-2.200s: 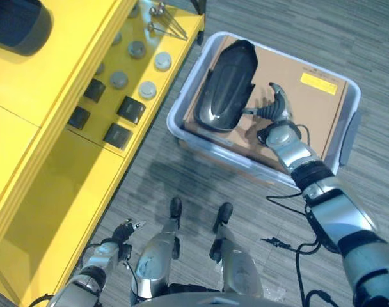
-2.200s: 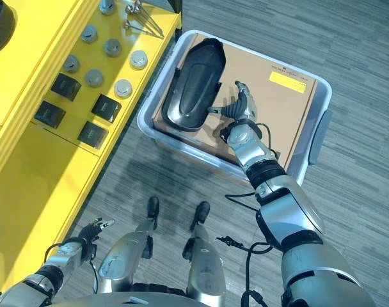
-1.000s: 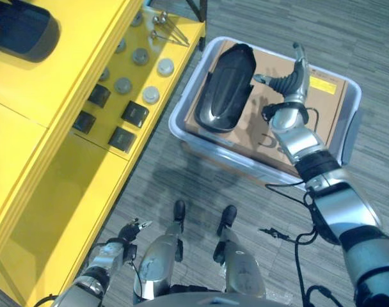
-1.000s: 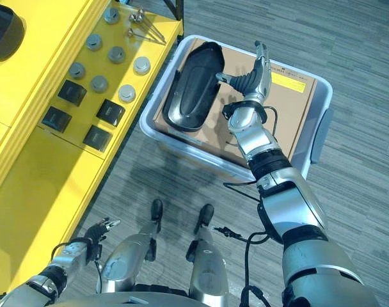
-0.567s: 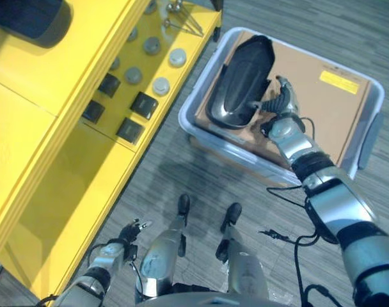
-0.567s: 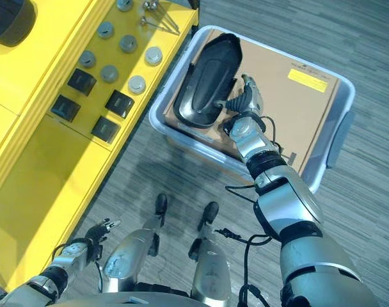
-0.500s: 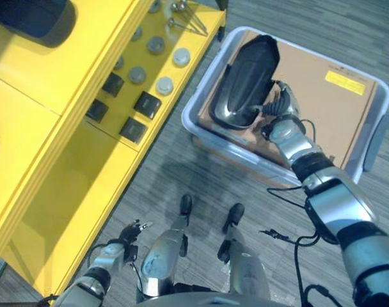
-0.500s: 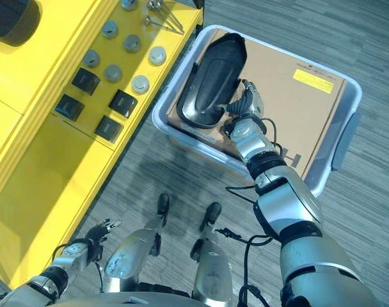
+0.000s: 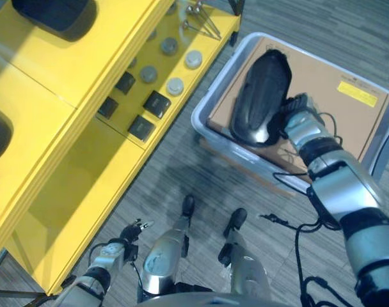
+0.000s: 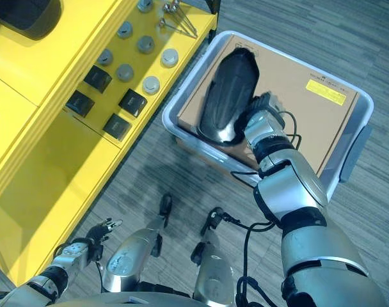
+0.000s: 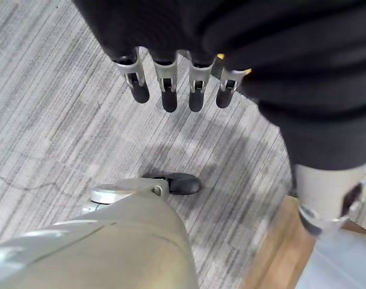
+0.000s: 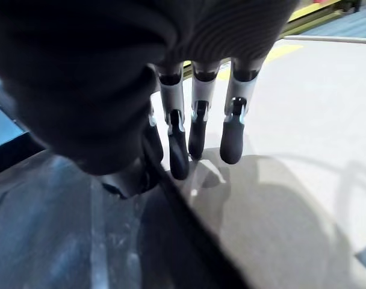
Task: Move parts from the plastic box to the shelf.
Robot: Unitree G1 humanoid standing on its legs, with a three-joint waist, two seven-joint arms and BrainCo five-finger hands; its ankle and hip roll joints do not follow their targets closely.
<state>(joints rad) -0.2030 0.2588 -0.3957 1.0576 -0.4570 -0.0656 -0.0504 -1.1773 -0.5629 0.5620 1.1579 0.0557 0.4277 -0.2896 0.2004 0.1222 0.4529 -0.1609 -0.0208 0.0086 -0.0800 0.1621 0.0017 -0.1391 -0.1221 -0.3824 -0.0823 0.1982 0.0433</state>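
Note:
A long black shell-shaped part (image 9: 261, 96) lies on a cardboard sheet (image 9: 338, 115) inside the pale plastic box (image 10: 184, 96). My right hand (image 10: 261, 121) is at the part's near right rim. In the right wrist view its fingers (image 12: 198, 129) reach down on the cardboard side of the part (image 12: 62, 241). Its thumb rests on the shell, so the rim sits between them. My left hand (image 9: 121, 238) hangs low at the left by the yellow shelf (image 9: 86, 166), its fingers (image 11: 165, 90) straight over the floor.
The shelf's lower level holds round grey caps (image 9: 175, 85), black square blocks (image 9: 156, 102) and thin metal rods (image 9: 204, 16). Two large dark parts (image 9: 54, 11) sit on its upper levels. Grey striped floor separates shelf and box.
The view has shifted. My right hand, raised open over the cardboard a second ago, came down and closed in on the black part's rim. The left hand stayed put.

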